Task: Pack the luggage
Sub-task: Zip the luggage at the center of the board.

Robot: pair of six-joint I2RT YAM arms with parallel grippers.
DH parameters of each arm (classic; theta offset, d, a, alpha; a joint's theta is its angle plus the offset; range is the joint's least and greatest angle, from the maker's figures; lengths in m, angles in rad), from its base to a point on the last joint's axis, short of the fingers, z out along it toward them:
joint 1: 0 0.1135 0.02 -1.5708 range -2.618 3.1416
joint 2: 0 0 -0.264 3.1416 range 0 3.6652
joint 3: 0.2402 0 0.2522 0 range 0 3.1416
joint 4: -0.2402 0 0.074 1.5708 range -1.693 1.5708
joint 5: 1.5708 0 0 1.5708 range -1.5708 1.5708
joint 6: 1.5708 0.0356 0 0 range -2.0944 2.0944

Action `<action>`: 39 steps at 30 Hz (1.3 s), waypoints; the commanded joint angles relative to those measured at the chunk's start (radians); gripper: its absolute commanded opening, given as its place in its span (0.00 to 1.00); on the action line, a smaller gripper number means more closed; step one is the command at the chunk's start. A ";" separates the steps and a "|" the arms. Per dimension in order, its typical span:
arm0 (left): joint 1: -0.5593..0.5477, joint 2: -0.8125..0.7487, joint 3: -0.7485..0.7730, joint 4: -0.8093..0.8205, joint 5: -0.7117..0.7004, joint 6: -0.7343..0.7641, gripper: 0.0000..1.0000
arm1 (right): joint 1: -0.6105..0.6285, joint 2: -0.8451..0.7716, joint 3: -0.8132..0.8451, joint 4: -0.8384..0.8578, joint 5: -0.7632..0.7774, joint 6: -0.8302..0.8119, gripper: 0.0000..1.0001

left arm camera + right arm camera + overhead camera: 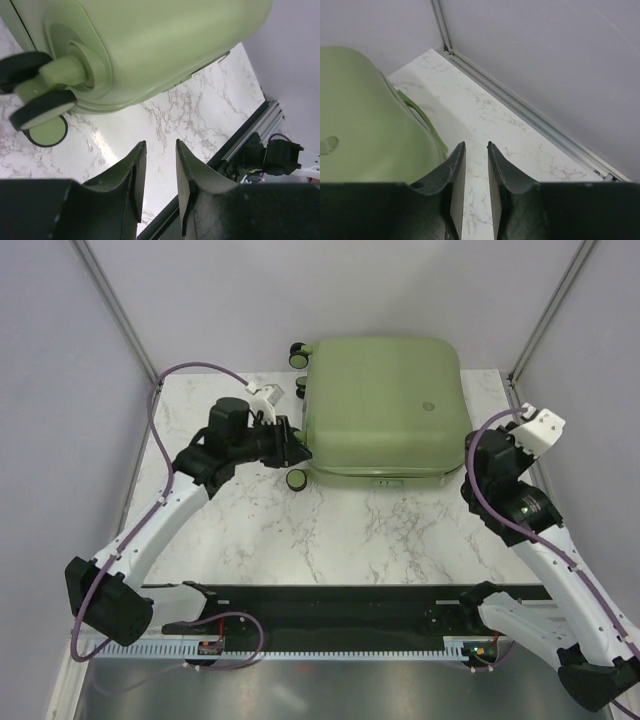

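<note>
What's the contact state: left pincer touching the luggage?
Apart. In the left wrist view, bare table shows between the left pincer and the luggage.

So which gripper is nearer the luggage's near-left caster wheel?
Left. The left gripper sits just beyond the caster wheel at the left edge of the luggage; the right gripper is off its right edge.

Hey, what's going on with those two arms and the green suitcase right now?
Left gripper slightly open, empty, by a caster wheel. Right gripper slightly open, empty, at the opposite side. Luggage shut, flat on table. Nothing in the way.
</note>
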 commanded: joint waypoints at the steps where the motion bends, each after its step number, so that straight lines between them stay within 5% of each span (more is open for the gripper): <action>1: -0.127 -0.037 -0.015 0.008 -0.244 -0.064 0.36 | -0.038 0.066 0.121 0.049 -0.087 -0.123 0.31; 6: -0.334 -0.011 -0.027 0.002 -0.613 -0.014 0.39 | -0.317 0.210 0.172 0.098 -0.449 -0.036 0.37; 10: -0.397 0.058 -0.004 -0.015 -0.664 -0.025 0.52 | -0.577 0.326 0.215 0.118 -0.758 0.021 0.46; 16: -0.411 0.134 0.027 0.029 -0.684 -0.078 0.72 | -0.746 0.537 0.307 0.190 -1.028 0.033 0.63; 29: -0.351 0.236 -0.013 0.179 -0.646 -0.231 0.95 | -0.716 1.078 0.533 0.270 -1.330 -0.033 0.69; 39: -0.195 0.092 -0.191 0.212 -0.627 -0.307 0.93 | -0.569 1.066 0.352 0.265 -1.380 -0.076 0.70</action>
